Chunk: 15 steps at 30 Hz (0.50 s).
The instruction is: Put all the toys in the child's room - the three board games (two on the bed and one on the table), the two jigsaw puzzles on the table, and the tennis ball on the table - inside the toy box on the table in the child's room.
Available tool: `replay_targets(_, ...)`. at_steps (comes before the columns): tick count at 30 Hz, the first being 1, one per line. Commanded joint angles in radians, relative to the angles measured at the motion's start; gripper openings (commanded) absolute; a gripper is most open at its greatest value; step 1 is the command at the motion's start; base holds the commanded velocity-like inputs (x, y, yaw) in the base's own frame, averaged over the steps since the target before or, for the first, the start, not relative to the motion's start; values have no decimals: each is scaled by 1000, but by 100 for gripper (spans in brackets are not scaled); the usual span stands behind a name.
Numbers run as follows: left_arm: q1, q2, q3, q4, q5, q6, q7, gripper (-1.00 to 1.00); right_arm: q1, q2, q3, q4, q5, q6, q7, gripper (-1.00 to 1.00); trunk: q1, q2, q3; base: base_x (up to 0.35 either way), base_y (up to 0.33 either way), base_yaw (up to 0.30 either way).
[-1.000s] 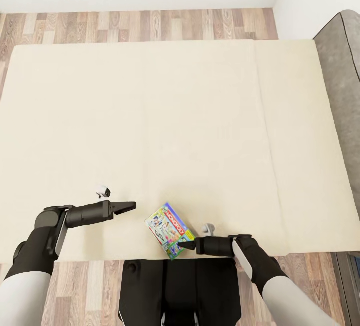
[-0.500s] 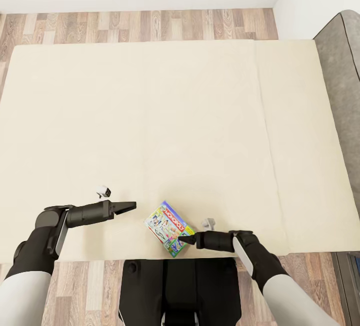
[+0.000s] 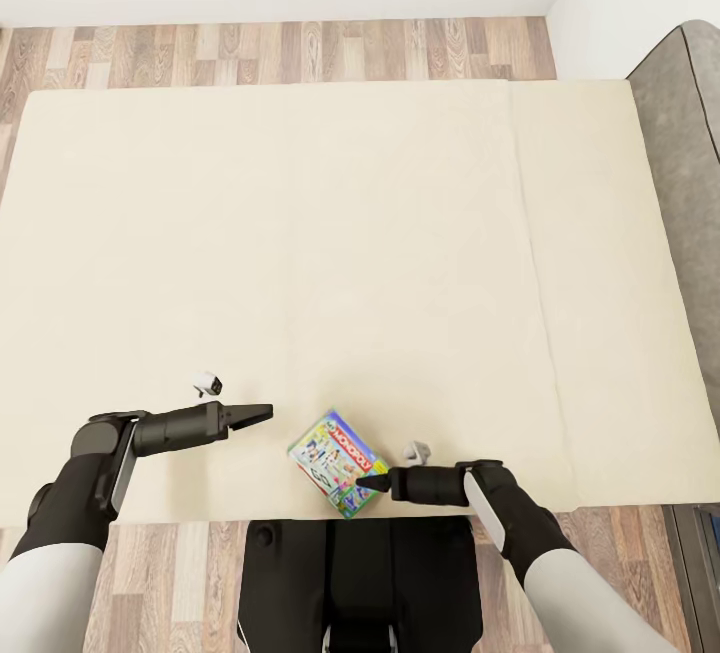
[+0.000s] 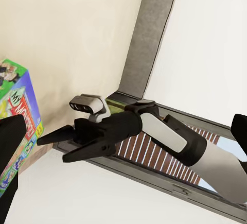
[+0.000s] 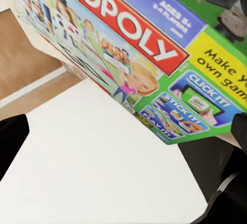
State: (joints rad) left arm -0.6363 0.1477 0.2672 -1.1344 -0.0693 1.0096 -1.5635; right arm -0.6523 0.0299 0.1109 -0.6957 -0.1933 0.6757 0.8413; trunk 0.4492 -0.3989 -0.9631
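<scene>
Cream mattress spreads across the bed (image 3: pixel 330 253), and down at six o'clock, right at its near edge, lies one board game (image 3: pixel 338 463), a green-and-blue Monopoly box turned askew. The right tool (image 3: pixel 372 481) comes in from three o'clock, its tip at the box's near corner; in the left wrist view its two fingers (image 4: pixel 66 142) stand wide apart, gripping nothing. The box fills the right wrist view (image 5: pixel 149 54), so that arm looks lined up for a grab. The left tool (image 3: pixel 258 413) hovers at nine o'clock of the box, near but apart; its gap I cannot tell. Probably it waits there clear of the pick.
</scene>
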Motion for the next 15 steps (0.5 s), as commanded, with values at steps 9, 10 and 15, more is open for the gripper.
replay_targets(9, -1, 0, 0, -1, -7, 10, -7, 100, 0, -1, 3, 1, 30, 40, -28, 100, 1, -1, -1, 0, 0, 0)
replay_targets(10, -1, 0, 0, -1, -7, 10, -7, 100, 0, -1, 3, 1, 30, 42, -28, 100, 1, -1, -1, 0, 0, 0)
replay_targets(15, 0, 0, 0, -1, -7, 10, -7, 100, 0, 0, 3, 1, 27, 44, -27, 100, 1, -1, -1, 0, 0, 0)
